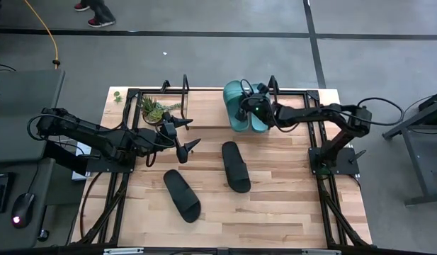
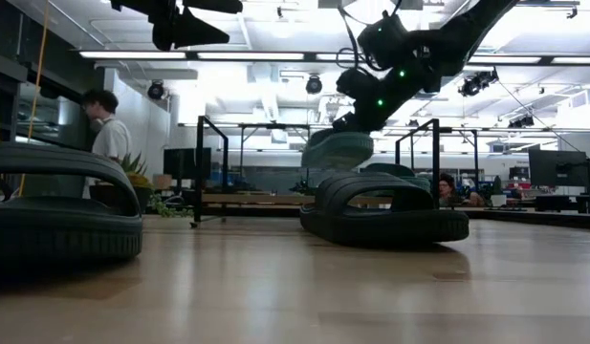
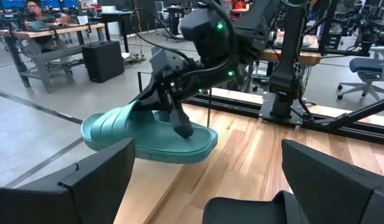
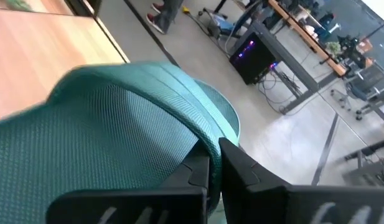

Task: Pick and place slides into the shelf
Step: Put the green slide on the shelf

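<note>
The shelf (image 1: pixel 204 99) runs along the far edge of the table, a light board between black wire end frames, and everything here is best placed against it. At its left end sits a small potted plant (image 1: pixel 153 111), and just in front of that the left gripper (image 1: pixel 186 134) hovers above the tabletop with its fingers spread wide and nothing between them; it looks to be waiting. Nearer the front of the table, well clear of the shelf, two black slides lie untouched: the left black slide (image 1: pixel 182 195) angled across the boards, and the right black slide (image 1: pixel 236 166) closer to the shelf and roughly end-on to it. Over the right half of the shelf the right gripper (image 1: pixel 248 108) has its fingers pinched tight on the strap of the held teal slide (image 3: pixel 148 132), which hangs tilted in the air above the board in the left wrist view and is not yet set down. Directly beneath or just beside it, the second teal slide (image 1: pixel 260 122) appears to rest on the shelf already, though how squarely it sits cannot be told. By this reckoning, one slide of four is placed, one is moments from being lowered beside its partner, and the black pair is left to fetch, probably work for the idle left arm.
</note>
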You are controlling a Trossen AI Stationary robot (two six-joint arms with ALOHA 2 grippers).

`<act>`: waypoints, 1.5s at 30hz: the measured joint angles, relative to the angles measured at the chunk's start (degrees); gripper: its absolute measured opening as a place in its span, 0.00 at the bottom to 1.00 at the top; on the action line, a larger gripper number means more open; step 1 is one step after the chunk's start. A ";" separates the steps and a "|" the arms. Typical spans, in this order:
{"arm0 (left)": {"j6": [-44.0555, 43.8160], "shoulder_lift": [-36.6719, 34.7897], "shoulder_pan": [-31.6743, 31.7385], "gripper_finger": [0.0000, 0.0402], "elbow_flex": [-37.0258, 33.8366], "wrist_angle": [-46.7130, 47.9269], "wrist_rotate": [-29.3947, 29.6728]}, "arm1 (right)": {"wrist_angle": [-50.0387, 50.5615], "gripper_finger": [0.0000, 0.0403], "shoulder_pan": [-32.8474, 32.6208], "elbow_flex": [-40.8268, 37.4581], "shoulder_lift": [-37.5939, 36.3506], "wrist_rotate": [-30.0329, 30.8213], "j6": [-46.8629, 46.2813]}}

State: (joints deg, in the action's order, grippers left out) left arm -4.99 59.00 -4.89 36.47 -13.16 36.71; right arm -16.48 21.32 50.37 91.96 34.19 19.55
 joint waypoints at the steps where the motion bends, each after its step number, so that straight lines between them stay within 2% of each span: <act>1: 0.00 0.00 0.00 0.95 0.00 0.00 0.00 | -0.09 0.00 0.23 0.00 0.10 0.05 0.00; 16: 0.00 0.00 0.00 0.95 0.00 -0.13 0.00 | -0.52 0.00 3.04 0.00 4.15 0.05 -0.46; 21: 0.00 0.00 0.00 0.95 0.00 -0.06 0.00 | -0.89 0.00 3.26 0.00 6.31 2.12 -0.17; 28: 0.00 0.00 0.00 0.95 0.00 -0.03 0.00 | 0.82 0.00 2.75 0.04 6.40 5.62 0.24; 39: -0.02 0.00 0.00 0.95 0.00 -0.03 0.00 | 3.42 0.00 2.49 0.15 6.29 5.93 -0.02; 45: 0.00 0.00 0.00 0.95 0.00 -0.03 0.00 | 3.78 0.06 2.51 0.14 6.27 6.02 -0.17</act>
State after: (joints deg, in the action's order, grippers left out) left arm -4.99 59.00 -4.89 36.47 -13.19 36.71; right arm -12.70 23.83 50.51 98.24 40.21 19.38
